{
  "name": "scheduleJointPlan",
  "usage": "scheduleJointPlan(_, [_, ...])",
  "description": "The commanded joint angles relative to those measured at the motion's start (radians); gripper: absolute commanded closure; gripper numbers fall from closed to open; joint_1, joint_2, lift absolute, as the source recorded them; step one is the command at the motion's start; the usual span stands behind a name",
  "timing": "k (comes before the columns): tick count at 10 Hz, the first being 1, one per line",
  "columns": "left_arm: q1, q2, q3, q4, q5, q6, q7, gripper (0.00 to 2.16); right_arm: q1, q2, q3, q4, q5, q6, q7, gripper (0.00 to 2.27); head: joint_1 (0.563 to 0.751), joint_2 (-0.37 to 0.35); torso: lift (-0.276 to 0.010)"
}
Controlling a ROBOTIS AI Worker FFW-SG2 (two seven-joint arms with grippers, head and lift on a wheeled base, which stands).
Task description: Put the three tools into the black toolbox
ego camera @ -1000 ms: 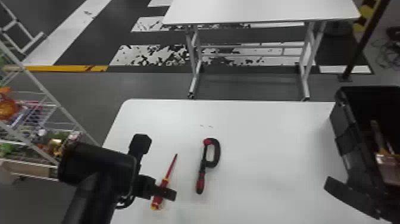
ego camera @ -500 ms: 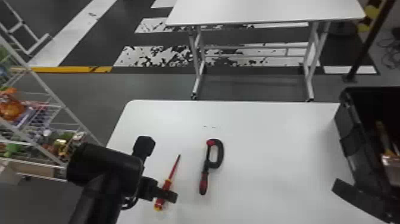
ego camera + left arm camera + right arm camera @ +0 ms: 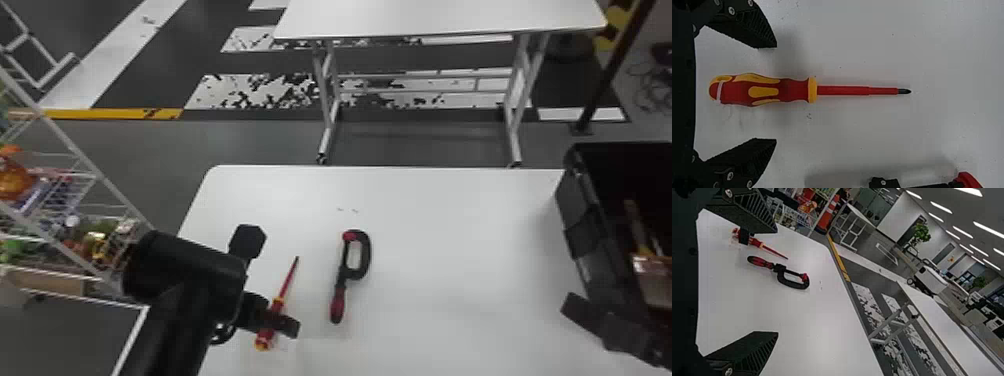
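Note:
In the head view my left gripper [image 3: 270,284] is open over the red and yellow screwdriver [image 3: 286,286] on the white table. The left wrist view has the screwdriver's handle [image 3: 763,91] between the spread fingers of my left gripper [image 3: 776,93], touching neither. Beside it lies a black and red clamp [image 3: 369,255]. A brush-like tool [image 3: 636,225] is inside the black toolbox [image 3: 582,225] at the right. My right gripper [image 3: 607,325] is by the toolbox's near left side; in the right wrist view my right gripper [image 3: 777,282] stands open, holding nothing.
The white table [image 3: 450,225] carries the tools, with the toolbox along its right side. A wire rack [image 3: 75,215] with colourful goods stands to the left, close by my left arm. A second white table [image 3: 440,17] stands farther back.
My left gripper has stayed nearly still over the screwdriver. The head view itself has swayed slightly. The tools keep their places, and my right gripper stays by the toolbox.

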Motion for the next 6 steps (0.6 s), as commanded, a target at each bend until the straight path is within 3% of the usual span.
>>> scheduleJointPlan(1, [-0.005, -0.001, -0.006, 0.01, 0.0, 0.004, 0.002, 0.16, 0.0, 0.0, -0.002, 0.002, -0.003, -0.003, -0.001, 0.08, 0.695, 0.164, -0.051])
scheduleJointPlan(2, [-0.006, -0.001, -0.008, 0.012, 0.0, 0.004, 0.004, 0.19, -0.002, 0.0, -0.002, 0.005, -0.003, -0.009, -0.001, 0.08, 0.695, 0.16, -0.051])
scheduleJointPlan(3, [-0.011, 0.0, -0.008, 0.02, 0.0, 0.004, 0.002, 0.45, -0.003, 0.0, -0.002, 0.012, -0.005, -0.019, -0.001, 0.08, 0.695, 0.157, -0.051])
scheduleJointPlan(5, [-0.014, 0.002, -0.008, 0.026, -0.003, 0.004, 0.004, 1.59, -0.005, 0.0, -0.002, 0.019, -0.003, -0.028, -0.001, 0.08, 0.695, 0.155, -0.051])
scheduleJointPlan(6, [-0.012, 0.002, -0.008, 0.023, -0.003, 0.004, 0.004, 1.87, -0.006, 0.0, -0.002, 0.022, -0.003, -0.028, -0.001, 0.08, 0.695, 0.154, -0.051])
